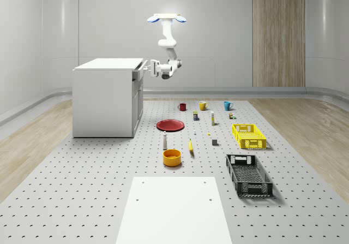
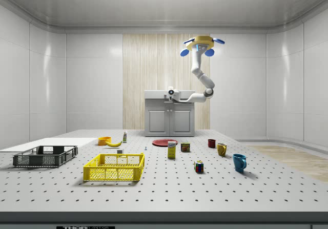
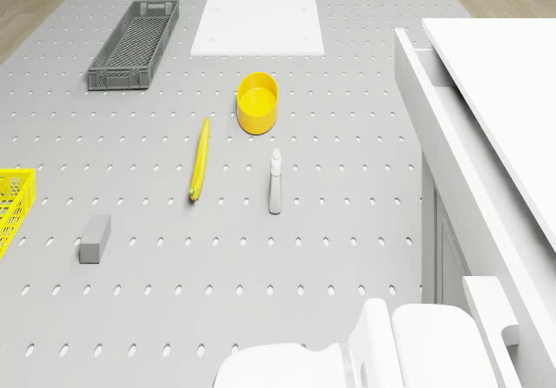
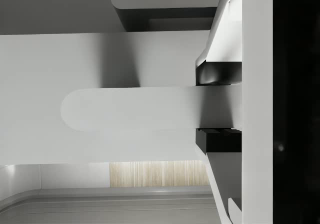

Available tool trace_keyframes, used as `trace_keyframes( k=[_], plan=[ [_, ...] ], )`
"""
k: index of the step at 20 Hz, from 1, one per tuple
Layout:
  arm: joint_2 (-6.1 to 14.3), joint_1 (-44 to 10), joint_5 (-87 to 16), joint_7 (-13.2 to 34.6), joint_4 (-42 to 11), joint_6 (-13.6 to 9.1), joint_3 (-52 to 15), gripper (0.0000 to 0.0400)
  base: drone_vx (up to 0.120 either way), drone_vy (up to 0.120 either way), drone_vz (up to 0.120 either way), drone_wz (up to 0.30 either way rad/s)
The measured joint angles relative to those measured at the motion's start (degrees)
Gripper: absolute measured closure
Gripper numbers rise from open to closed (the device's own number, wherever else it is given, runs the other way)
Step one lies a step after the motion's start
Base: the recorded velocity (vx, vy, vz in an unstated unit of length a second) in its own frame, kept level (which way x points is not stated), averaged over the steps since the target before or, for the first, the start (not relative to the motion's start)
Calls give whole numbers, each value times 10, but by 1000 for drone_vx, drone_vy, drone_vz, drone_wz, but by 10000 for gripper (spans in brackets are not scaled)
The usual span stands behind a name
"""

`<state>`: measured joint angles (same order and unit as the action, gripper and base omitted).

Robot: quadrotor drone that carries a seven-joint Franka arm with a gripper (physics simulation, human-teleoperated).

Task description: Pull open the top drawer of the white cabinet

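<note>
the top drawer (image 1: 137, 75) of the white cabinet (image 1: 106, 97), left of centre in the whole-scene view, stands slightly pulled out. the gripper (image 1: 147, 67) is at the drawer front, its fingers (image 4: 218, 73) closed narrow on the drawer handle (image 4: 135, 108). the drone (image 1: 167, 18) hovers above, to the whole-scene view's right of the cabinet. a red plate (image 1: 170, 125) lies on the perforated floor (image 1: 82, 189) nearby.
</note>
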<state>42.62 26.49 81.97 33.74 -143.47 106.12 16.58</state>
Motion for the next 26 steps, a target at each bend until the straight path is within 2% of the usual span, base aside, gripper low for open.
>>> trace_keyframes(
  k=[6,10,14,22,26],
  plan=[
    [12,-8,-38,-3,-1,-29,39,280,0,0,0,0],
    [17,-9,-56,-1,0,-42,59,169,0,70,0,0],
    [20,-6,-66,0,1,-47,72,122,0,120,0,0],
    [24,4,-75,3,2,-44,85,99,0,120,0,0],
    [26,9,-78,4,2,-41,89,96,0,0,0,0]
  ],
)
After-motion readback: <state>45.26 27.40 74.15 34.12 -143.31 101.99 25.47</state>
